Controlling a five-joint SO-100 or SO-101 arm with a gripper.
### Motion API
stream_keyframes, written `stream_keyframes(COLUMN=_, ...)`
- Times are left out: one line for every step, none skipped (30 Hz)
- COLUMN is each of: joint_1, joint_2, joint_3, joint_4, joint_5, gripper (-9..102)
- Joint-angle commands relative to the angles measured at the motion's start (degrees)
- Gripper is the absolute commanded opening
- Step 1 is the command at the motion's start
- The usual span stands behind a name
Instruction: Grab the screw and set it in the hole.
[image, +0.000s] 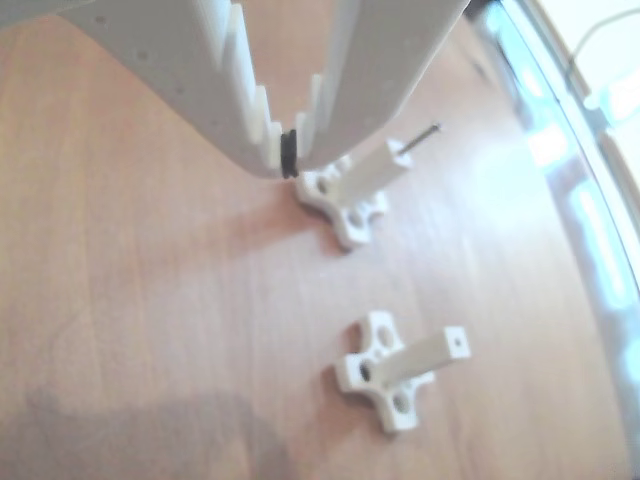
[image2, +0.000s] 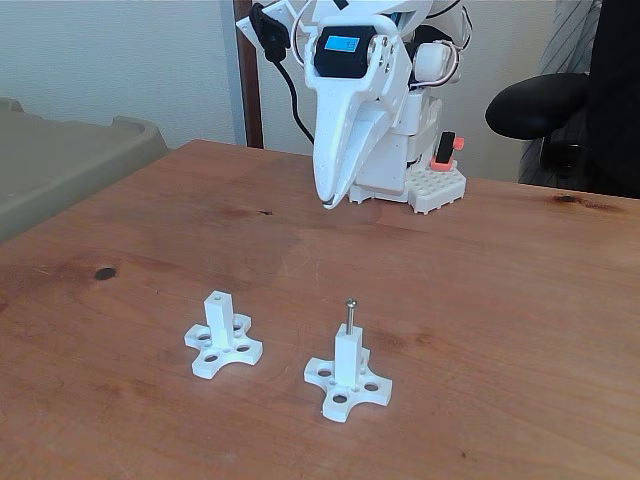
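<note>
**Screw stands in one post; gripper closed and empty**

Other view: the white gripper comes in from the top edge, its two toothed fingers meeting at the tips, where a small black ring sits. Nothing is held between them. Just beyond the tips, one white post on a cross-shaped base carries the screw, its shaft sunk into the end face. The second post lies nearer the camera, its hole open and dark.

Fixed view: the gripper hangs tip-down, jaws together, above the wooden table, well apart from both posts. The screw stands upright in the right-hand post; the left-hand post is bare.
</note>
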Motion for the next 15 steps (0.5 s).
stream_keyframes(joint_1=1.6, joint_2=1.1, joint_3=1.4, joint_4=1.9, joint_5=0.4, gripper=-4)
stream_keyframes(joint_1=2.0, joint_2=1.1, joint_3=1.4, joint_4=1.9, joint_5=0.8, gripper=-4)
stream_keyframes(joint_1=2.4, joint_2=1.1, joint_3=1.4, joint_4=2.0, joint_5=1.1, gripper=-4)
stream_keyframes(joint_1=2.5, joint_2=1.1, joint_3=1.4, joint_4=2.0, joint_5=1.3, gripper=-4)
stream_keyframes(joint_1=2.8, joint_2=1.1, joint_3=1.4, joint_4=2.1, joint_5=1.6, gripper=-4)
stream_keyframes(joint_1=3.0, joint_2=1.1, joint_3=1.4, joint_4=2.1, joint_5=1.8, gripper=-4)
stream_keyframes(joint_1=3.2, joint_2=1.1, joint_3=1.4, joint_4=2.1, joint_5=2.0, gripper=-4)
stream_keyframes(joint_1=3.6, joint_2=1.1, joint_3=1.4, joint_4=2.1, joint_5=2.3, gripper=-4)
stream_keyframes(joint_1=4.2, joint_2=1.1, joint_3=1.4, joint_4=2.1, joint_5=2.9, gripper=-4)
stream_keyframes(joint_1=4.7, joint_2=1.1, joint_3=1.5, joint_4=2.2, joint_5=3.4, gripper=-4)
stream_keyframes(joint_1=5.2, joint_2=1.1, joint_3=1.5, joint_4=2.3, joint_5=4.0, gripper=-4)
stream_keyframes(joint_1=5.3, joint_2=1.1, joint_3=1.5, joint_4=2.3, joint_5=4.0, gripper=-4)
stream_keyframes(joint_1=5.3, joint_2=1.1, joint_3=1.5, joint_4=2.3, joint_5=4.0, gripper=-4)
stream_keyframes(joint_1=5.3, joint_2=1.1, joint_3=1.5, joint_4=2.3, joint_5=4.1, gripper=-4)
stream_keyframes(joint_1=5.3, joint_2=1.1, joint_3=1.5, joint_4=2.3, joint_5=4.1, gripper=-4)
